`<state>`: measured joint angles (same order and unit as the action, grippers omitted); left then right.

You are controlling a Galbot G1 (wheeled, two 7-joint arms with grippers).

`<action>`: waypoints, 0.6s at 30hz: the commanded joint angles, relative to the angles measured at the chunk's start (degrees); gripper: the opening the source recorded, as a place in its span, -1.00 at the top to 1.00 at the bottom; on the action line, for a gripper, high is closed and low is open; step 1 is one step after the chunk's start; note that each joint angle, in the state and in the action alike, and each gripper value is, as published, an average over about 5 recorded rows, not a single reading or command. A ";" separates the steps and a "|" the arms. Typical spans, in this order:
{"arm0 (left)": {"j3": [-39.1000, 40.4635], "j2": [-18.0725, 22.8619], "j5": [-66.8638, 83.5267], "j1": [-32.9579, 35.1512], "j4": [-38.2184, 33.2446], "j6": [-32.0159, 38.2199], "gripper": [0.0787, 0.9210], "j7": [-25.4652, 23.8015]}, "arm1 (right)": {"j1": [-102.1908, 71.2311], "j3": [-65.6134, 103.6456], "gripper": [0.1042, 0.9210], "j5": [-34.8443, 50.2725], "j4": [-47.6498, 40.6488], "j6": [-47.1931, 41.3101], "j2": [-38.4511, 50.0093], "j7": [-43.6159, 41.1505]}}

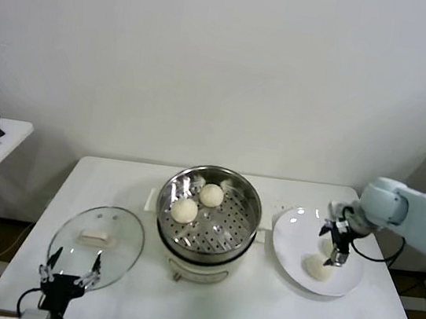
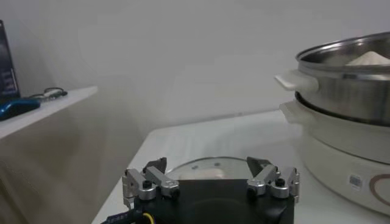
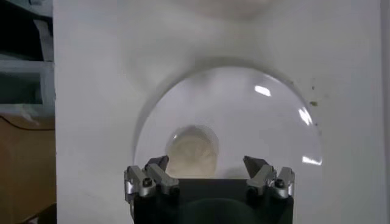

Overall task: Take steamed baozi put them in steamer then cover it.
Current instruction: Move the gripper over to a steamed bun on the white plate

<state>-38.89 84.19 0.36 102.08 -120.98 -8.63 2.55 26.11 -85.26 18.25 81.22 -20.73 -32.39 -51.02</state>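
On the white tabletop (image 1: 255,308) the steamer (image 1: 207,221) stands at the middle, its perforated tray open to view with two baozi (image 1: 197,203) lying side by side toward the tray's far left part. The cover (image 1: 97,238) lies flat on the tabletop toward the near left corner, apart from the steamer, white handle up. A white plate (image 1: 289,249) sits toward the right edge, just beside the steamer, and carries two more baozi: one near the plate's front (image 1: 317,267) and another partly hidden behind the right gripper (image 1: 337,244). That gripper hangs over the plate with its fingers spread wide and nothing between them, pointing down above the buns; in the right wrist view one bun (image 3: 192,152) shows on the plate just ahead of the open fingers, not touched. The left gripper (image 1: 70,273) waits at the near left edge of the tabletop, just in front of the cover, fingers wide apart and empty. A second small table (image 1: 2,138) stands off to the left.
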 commanded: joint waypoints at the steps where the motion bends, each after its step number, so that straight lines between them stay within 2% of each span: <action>1: -0.07 0.20 0.56 0.01 -0.07 -2.31 -0.77 -1.82 | -16.99 13.58 -0.76 -6.97 -4.59 0.00 1.15 0.52; 12: -0.01 0.37 0.35 0.34 0.16 -2.59 -0.77 -1.54 | -21.24 18.27 -0.75 -7.47 -7.78 -1.09 -2.05 2.67; 18: 0.01 0.50 0.34 0.19 0.13 -2.79 -0.77 -1.40 | -19.61 17.40 -0.51 -7.55 -7.38 -1.14 -2.06 2.48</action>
<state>-38.90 84.56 0.58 102.39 -120.88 -10.93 1.44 9.65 -71.13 12.00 75.21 -21.62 -33.85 -48.95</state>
